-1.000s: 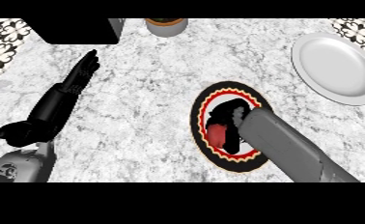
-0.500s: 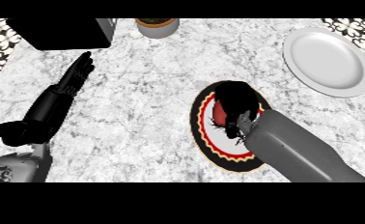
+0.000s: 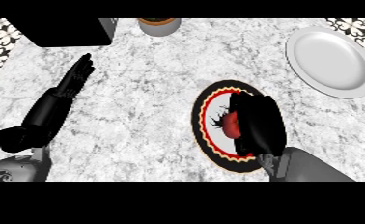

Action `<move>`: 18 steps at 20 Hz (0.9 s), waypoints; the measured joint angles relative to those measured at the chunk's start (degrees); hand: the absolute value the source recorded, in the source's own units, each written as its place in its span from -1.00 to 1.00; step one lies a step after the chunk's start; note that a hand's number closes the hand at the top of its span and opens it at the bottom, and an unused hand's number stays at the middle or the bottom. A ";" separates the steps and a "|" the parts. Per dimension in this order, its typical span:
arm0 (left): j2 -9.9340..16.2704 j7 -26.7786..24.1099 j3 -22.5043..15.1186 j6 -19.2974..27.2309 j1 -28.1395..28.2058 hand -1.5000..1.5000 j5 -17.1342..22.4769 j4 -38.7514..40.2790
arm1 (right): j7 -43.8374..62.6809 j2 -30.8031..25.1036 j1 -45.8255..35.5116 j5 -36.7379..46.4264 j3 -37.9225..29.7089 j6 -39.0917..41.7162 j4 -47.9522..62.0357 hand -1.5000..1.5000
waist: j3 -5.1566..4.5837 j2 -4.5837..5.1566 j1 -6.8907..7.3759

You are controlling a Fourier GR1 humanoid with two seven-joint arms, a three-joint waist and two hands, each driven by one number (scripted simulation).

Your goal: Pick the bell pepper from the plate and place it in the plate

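Half the red bell pepper (image 3: 231, 125) hides under the right hand (image 3: 257, 121) curling round it on the patterned plate (image 3: 203, 126); a shallow hold could let it slip before the white plate (image 3: 335, 59) far right.

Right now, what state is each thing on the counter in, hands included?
Pepper: red, on the patterned plate, mostly under the right hand.
Patterned plate: flat on the counter, holding the pepper.
White plate: empty, at the right edge.
Right hand: over the pepper, fingers curled round it.
Left hand: open, fingers straight, resting at the left.
Pot: upright at the far edge.
Black box: at the far left corner.
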 measured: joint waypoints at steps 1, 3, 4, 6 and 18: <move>-0.20 0.61 -0.05 0.17 -0.59 0.00 -0.14 -0.17 | 0.42 -0.88 1.28 1.09 -0.65 -0.24 -2.60 1.00 | -0.01 0.07 0.07; -0.54 0.68 0.03 -0.12 -1.10 0.00 0.00 0.01 | 1.39 -1.91 2.63 3.04 -2.56 -0.12 -6.68 1.00 | -0.02 0.20 0.34; -0.77 0.19 -0.28 -0.14 -0.52 0.00 -0.40 -0.04 | 1.48 -2.94 3.41 3.98 -3.83 -0.19 -7.90 1.00 | -0.02 0.26 0.51; -0.73 0.60 -0.37 -0.61 0.22 0.00 -0.27 -1.28 | 1.92 -4.22 4.51 5.81 -6.23 0.03 -10.40 1.00 | -0.03 0.32 0.84; -1.84 0.44 1.25 -2.63 -2.26 0.00 -0.93 0.85 | -5.89 -7.15 8.44 6.65 -25.21 -2.13 -7.00 1.00 | -0.01 0.76 1.85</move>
